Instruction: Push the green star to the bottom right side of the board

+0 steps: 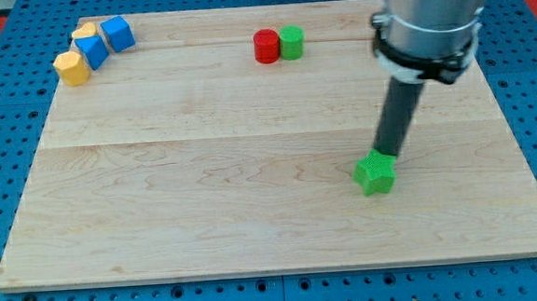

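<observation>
The green star (pixel 375 175) lies on the wooden board (pixel 206 192), right of centre and a little below the middle. My tip (pixel 387 154) stands at the star's upper right edge, touching or almost touching it. The dark rod rises from there to the grey arm body at the view's top right.
A red cylinder (pixel 266 46) and a green cylinder (pixel 291 42) stand side by side at the top centre. At the top left sit a blue cube, a blue triangular block and two yellow blocks (pixel 72 67) (pixel 84 31), clustered together. Blue pegboard surrounds the board.
</observation>
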You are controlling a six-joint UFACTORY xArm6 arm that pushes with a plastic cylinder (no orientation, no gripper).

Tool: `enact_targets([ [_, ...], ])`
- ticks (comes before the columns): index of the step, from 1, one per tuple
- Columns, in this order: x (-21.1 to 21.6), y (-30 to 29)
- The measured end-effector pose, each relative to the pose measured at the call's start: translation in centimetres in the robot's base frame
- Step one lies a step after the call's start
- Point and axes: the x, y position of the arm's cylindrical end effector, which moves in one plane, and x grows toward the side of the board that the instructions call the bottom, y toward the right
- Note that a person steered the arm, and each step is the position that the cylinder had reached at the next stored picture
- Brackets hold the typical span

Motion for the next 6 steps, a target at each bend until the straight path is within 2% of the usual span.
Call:
enact_targets([
  [1, -0.2, -4.6],
  [2, 2.2, -4.4],
  [3, 4.9, 0.2],
  [5, 4.9, 1.1],
  [6, 5.2, 3.8],
])
